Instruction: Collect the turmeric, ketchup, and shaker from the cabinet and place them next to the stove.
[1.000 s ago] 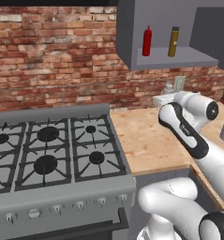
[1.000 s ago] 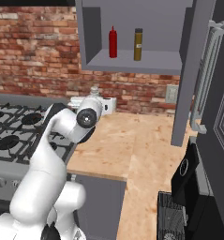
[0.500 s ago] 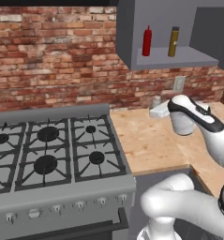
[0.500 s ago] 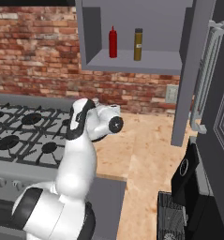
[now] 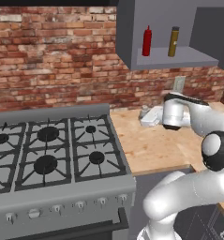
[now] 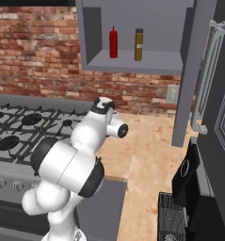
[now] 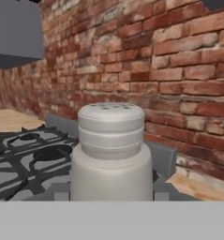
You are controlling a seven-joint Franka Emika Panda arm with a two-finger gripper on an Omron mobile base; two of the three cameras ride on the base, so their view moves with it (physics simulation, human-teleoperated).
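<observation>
The two-finger gripper (image 5: 145,116) is pinching the short pale grey-white shaker jar (image 7: 111,152) and carrying it toward the wide grey gas stove (image 5: 52,154); lowering it onto the wooden counter (image 5: 146,145) beside the stove looks next.

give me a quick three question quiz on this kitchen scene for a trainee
1. True or false: the ketchup and turmeric stand on the cabinet shelf.
2. What does the gripper hold? A) ketchup B) shaker C) turmeric
3. Fill in: the gripper is above the wooden ____ just right of the stove.

Key
1. True: both bottles stand upright on the shelf, apart from each other.
2. B: the hand view shows the shaker close up between the gripper's tips, and the left base view shows it at the gripper.
3. counter.
</observation>
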